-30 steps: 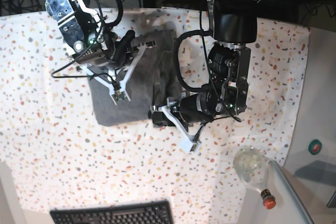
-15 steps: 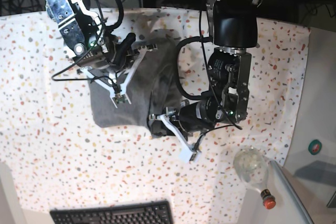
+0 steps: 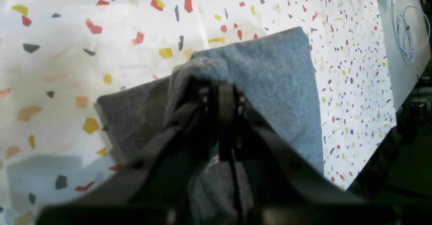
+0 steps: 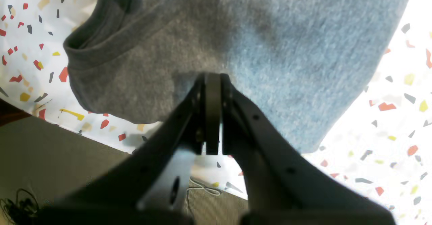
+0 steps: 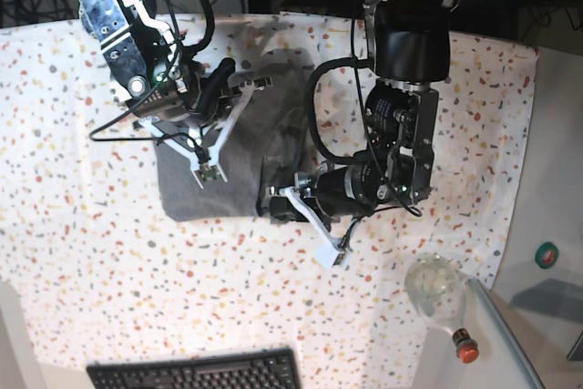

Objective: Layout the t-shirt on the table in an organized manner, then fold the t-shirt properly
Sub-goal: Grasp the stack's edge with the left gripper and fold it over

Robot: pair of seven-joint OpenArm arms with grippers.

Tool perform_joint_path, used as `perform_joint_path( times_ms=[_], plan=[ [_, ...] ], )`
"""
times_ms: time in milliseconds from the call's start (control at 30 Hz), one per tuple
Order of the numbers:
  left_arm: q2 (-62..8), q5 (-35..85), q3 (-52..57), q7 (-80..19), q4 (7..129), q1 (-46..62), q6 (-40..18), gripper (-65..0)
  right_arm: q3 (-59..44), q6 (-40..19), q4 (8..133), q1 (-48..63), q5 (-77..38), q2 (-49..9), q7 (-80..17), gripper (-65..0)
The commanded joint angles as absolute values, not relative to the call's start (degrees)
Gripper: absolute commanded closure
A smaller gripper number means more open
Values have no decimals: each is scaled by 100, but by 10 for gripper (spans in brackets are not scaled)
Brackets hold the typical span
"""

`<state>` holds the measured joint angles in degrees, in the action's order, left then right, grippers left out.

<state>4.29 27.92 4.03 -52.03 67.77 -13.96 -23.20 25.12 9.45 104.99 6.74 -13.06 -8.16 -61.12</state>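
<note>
The heather-grey t-shirt lies folded into a compact rectangle on the flecked table, left of centre. My left gripper is at the shirt's near right corner. In the left wrist view it is shut on a bunched fold of the shirt. My right gripper is over the middle of the shirt. In the right wrist view its jaws are together with the tips against the cloth, no cloth showing between them. The ribbed neck lies to its left.
A clear glass bottle with a red cap lies at the near right of the table. A black keyboard is at the near edge. The plain side surface with a coiled cable borders the table.
My left gripper, holding the shirt's corner, dipped toward the near edge and has come back slightly. The shirt's near right edge shifted with it. The right arm has barely moved.
</note>
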Motion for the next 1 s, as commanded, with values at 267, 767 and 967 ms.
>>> perform_joint_path(
  times_ms=[267, 767, 967],
  plan=[
    [207, 2976, 426, -5112, 6976, -1490, -2378, -336, 2510, 936, 10580, 637, -1305, -787, -6044, 0],
    [215, 4646, 1499, -5719, 8075, 171, -2387, -574, 2510, 936, 10580, 646, -1305, -787, -6053, 0],
    [215, 4760, 1464, -5578, 7574, 84, -2396, -576, 2536, 936, 10580, 646, -1305, -787, -6053, 0]
  ],
)
